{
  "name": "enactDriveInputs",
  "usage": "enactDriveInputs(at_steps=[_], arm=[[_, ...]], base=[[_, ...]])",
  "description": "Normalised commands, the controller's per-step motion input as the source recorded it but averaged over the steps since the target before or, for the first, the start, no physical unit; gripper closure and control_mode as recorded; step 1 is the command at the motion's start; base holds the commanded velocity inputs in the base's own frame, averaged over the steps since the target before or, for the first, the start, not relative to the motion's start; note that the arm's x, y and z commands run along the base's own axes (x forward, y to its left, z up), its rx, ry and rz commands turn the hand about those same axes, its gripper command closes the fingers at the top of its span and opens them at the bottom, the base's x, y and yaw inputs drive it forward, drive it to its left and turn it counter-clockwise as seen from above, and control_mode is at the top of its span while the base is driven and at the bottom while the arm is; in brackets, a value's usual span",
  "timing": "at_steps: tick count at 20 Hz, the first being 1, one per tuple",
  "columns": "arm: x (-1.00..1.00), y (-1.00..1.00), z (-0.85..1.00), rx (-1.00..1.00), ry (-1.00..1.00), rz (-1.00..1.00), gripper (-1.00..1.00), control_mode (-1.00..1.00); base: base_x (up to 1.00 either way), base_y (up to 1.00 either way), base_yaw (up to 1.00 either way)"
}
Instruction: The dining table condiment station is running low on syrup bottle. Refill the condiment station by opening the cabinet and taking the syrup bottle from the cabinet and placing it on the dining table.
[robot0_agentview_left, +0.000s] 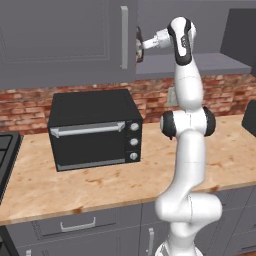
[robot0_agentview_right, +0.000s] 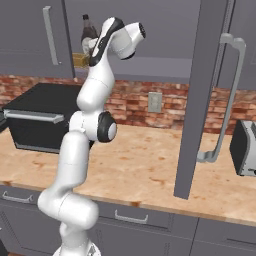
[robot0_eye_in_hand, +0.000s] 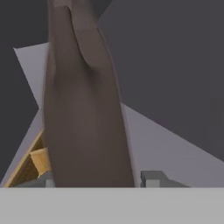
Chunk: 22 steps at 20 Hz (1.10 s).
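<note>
1. Up high, the white arm reaches into the open cabinet (robot0_agentview_right: 200, 95), with the gripper (robot0_agentview_left: 140, 46) at shelf level just past the edge of the closed left door.
2. In the hand view the syrup bottle (robot0_eye_in_hand: 85, 109) stands very close, its dark brown body rising between the two finger tips (robot0_eye_in_hand: 151, 178), one on each side of its base.
3. The gripper is partly closed around the bottle; whether the fingers already press on it I cannot tell.
4. From the right base view the syrup bottle (robot0_agentview_right: 88, 31) shows its narrow neck and dark cap on the cabinet shelf, behind the arm's upper link.
5. A yellowish-brown box (robot0_agentview_right: 80, 60) sits on the same shelf just beside the bottle; the hand view shows it as a tan, woven-looking corner low and to the left of the bottle.
6. The open cabinet door swings out towards the camera in the right base view, edge on, with its long silver bar handle (robot0_agentview_right: 227, 95) on the far face.
7. Below the cabinet, a black toaster oven (robot0_agentview_left: 95, 129) stands on the speckled worktop (robot0_agentview_left: 100, 185) against the red brick wall (robot0_agentview_left: 225, 92).
8. A silver toaster (robot0_agentview_right: 245, 147) sits at the right end of the worktop, well apart from the arm.
9. Grey drawers (robot0_agentview_left: 75, 225) with short horizontal handles run beneath the worktop.
</note>
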Motion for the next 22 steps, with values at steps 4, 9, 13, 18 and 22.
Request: enactDriveInputs(at_steps=[4,9,13,18,22], arm=[[-0.01,-0.60,-0.59,0.00,-0.11,-0.13,1.00,-1.00],[-0.38,-0.68,-0.45,0.00,-0.13,-0.16,1.00,-1.00],[-0.96,-0.52,-0.43,0.00,-0.15,-0.19,1.00,-1.00],[-1.00,-0.32,-0.48,0.00,-0.12,-0.18,1.00,-1.00],[-1.00,-0.06,-0.09,0.00,-0.04,-0.13,1.00,-1.00]], base=[[0.00,0.00,0.00],[0.00,0.00,0.00],[0.00,0.00,0.00],[0.00,0.00,0.00],[0.00,0.00,0.00]])
